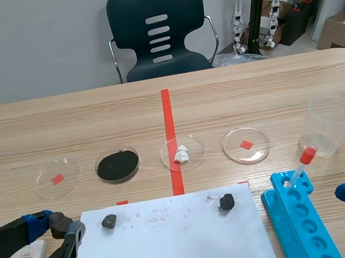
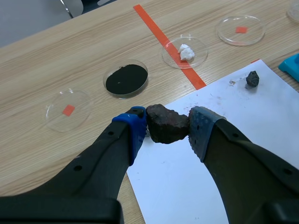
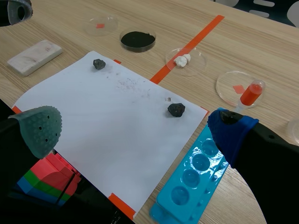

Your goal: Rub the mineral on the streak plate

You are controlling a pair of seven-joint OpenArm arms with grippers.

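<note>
Left wrist view: mineral (image 2: 167, 123) nr paper (image 2: 243, 121).

A plain pale grey wall (image 1: 25, 41) runs behind a long light wood-grain table (image 1: 40, 131). A dark moulded plastic chair with slotted back and metal armrests (image 1: 157, 32) stands at its far side. Brown cardboard boxes (image 1: 341, 28), possibly on the floor, crowd the right corner.

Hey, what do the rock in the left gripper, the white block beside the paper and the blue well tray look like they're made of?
The rock looks like dark reddish-brown mineral, rough and dull. The white block is probably unglazed ceramic: matte, faintly smudged. The blue tray is likely moulded plastic: glossy highlights in its wells.
</note>
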